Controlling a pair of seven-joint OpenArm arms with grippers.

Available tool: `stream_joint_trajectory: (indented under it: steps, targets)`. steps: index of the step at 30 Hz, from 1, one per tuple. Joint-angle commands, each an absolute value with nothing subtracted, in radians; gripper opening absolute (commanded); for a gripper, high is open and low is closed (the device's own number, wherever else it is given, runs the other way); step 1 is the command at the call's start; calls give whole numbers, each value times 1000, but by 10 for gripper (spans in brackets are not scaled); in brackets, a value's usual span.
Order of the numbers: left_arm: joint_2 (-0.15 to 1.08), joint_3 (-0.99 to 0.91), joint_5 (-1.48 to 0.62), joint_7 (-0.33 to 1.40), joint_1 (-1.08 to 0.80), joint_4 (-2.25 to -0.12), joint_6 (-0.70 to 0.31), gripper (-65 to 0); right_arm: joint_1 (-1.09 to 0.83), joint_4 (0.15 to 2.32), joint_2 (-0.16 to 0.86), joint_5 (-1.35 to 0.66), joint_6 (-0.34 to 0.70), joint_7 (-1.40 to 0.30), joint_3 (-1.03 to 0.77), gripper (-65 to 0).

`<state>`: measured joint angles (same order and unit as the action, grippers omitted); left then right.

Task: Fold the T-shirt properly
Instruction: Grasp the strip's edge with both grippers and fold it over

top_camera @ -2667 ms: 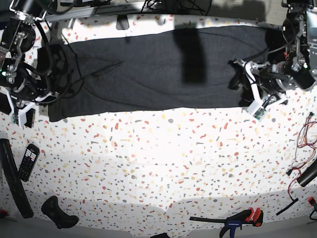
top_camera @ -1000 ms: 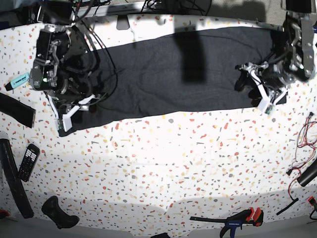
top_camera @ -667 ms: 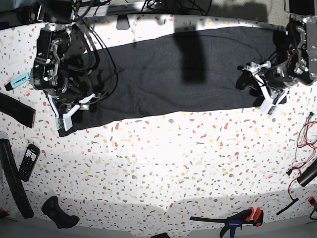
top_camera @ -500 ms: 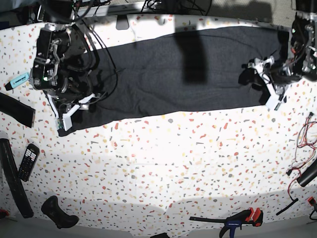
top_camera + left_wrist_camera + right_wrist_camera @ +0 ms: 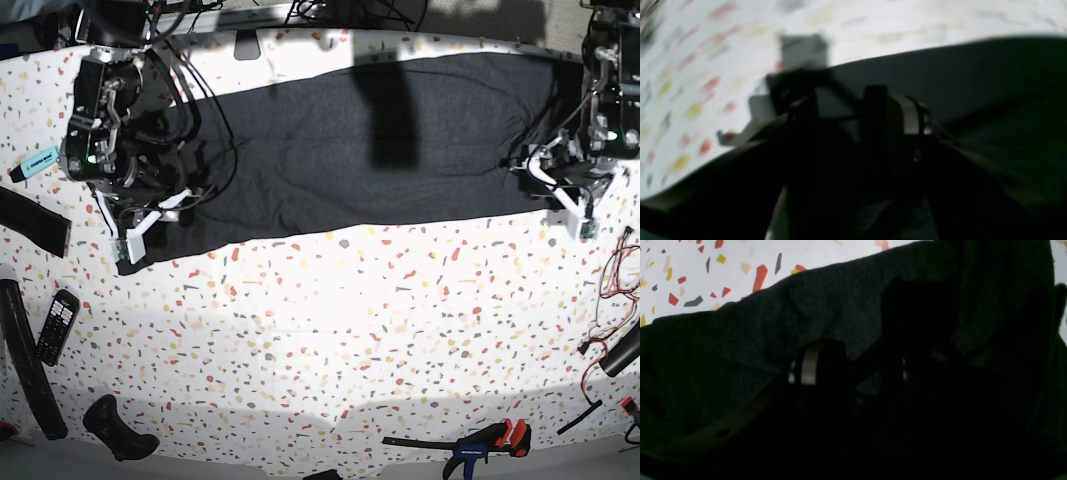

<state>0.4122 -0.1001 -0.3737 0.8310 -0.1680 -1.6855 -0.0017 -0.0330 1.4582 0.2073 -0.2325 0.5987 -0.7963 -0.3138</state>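
Observation:
The dark charcoal T-shirt [image 5: 350,150] lies as a long band across the far side of the speckled table. At its near left corner, my right gripper [image 5: 153,222] is above the cloth, its white fingers apart. In the right wrist view that gripper [image 5: 857,373] is dark, with the T-shirt [image 5: 740,340] lying below the spread fingers. My left gripper [image 5: 560,190] is at the band's right end. The left wrist view is blurred, but the left gripper [image 5: 846,113] has its fingers apart over the edge of the T-shirt [image 5: 957,76].
At the left edge lie a black strap [image 5: 30,220], a teal marker [image 5: 40,160], a remote [image 5: 57,325] and a long black strip [image 5: 25,360]. A black handle [image 5: 118,428] and a clamp [image 5: 480,445] lie at the front. Red and black wires [image 5: 615,290] lie at right.
My left gripper has slid right along the band, from over the cloth to its right end. The right arm came in from the table's left edge earlier and has stayed still over the last second.

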Motion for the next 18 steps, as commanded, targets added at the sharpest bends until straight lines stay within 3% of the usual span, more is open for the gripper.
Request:
stream_joint_trajectory:
  steps: [1,9,18]
  targets:
    - [403,-104,-382,813,-166,-1702,-6,-334,-31,1459,213,-212,590,-837,-316,-384]
    - [265,-104,-231,735,-242,-1666,-8,-334,-30,1459,213,-213,590,-832,-316,-384]
    - [261,-104,-226,732,-202,-1440,-160,-334,-30,1454,207,-212,542,-788,-314,-384]
